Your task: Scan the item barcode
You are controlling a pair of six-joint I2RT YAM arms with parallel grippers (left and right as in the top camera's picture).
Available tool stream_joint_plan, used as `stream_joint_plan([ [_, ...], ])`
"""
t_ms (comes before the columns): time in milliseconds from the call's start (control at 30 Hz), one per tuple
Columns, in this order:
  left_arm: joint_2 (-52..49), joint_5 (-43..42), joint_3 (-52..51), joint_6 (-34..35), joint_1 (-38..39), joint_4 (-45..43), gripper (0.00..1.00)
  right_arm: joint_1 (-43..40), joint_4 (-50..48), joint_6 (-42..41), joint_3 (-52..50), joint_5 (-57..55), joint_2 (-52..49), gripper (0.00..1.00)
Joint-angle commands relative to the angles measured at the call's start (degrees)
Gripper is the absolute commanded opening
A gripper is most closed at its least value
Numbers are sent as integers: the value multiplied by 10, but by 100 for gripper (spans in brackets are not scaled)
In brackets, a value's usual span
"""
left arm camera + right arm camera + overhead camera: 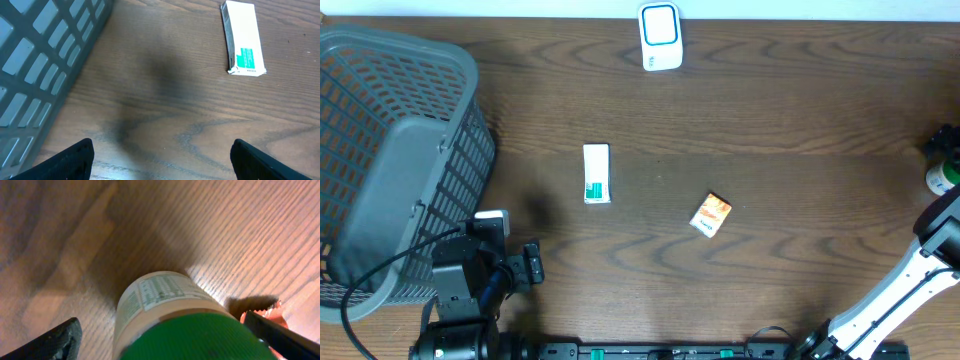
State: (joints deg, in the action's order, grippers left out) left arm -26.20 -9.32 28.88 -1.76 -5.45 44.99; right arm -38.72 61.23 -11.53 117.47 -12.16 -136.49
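Observation:
A white bottle with a green lid (pixel 195 335) stands upright between the wide-apart fingers of my right gripper (pixel 165 342); the left finger (pixel 55 342) is clear of it, and the jaws are open. In the overhead view the same bottle (pixel 941 178) is at the table's far right edge. A white and blue scanner (pixel 660 37) stands at the back centre. A white box with green print (pixel 596 173) lies mid-table and shows in the left wrist view (pixel 242 39). My left gripper (pixel 162 160) hovers open and empty over bare wood by the front left.
A large grey mesh basket (pixel 390 160) fills the left side, its wall close to the left arm (pixel 35 65). A small orange packet (pixel 711 214) lies right of centre. Something red (pixel 270 312) sits just in front of the bottle.

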Motion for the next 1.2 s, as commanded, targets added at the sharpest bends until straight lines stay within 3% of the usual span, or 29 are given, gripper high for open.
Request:
stream_joint_plan([
  [0, 1, -5, 0, -8, 1, 0, 88, -2, 16, -7, 37, 7, 17, 99],
  [167, 1, -5, 0, -8, 1, 0, 88, 5, 41, -38, 83, 14, 67, 99],
  [433, 1, -5, 0, -8, 1, 0, 88, 59, 39, -99, 103, 137, 214, 99],
  [600, 1, -5, 0, -8, 1, 0, 88, 165, 95, -114, 103, 182, 280, 99],
  [800, 1, -5, 0, -8, 1, 0, 88, 341, 213, -126, 77, 222, 264, 99],
  [967, 1, -5, 0, -8, 1, 0, 88, 481, 225, -151, 1, 221, 236, 99],
  [1167, 1, -5, 0, -8, 1, 0, 88, 572, 220, -226, -114, 221, 230, 99],
])
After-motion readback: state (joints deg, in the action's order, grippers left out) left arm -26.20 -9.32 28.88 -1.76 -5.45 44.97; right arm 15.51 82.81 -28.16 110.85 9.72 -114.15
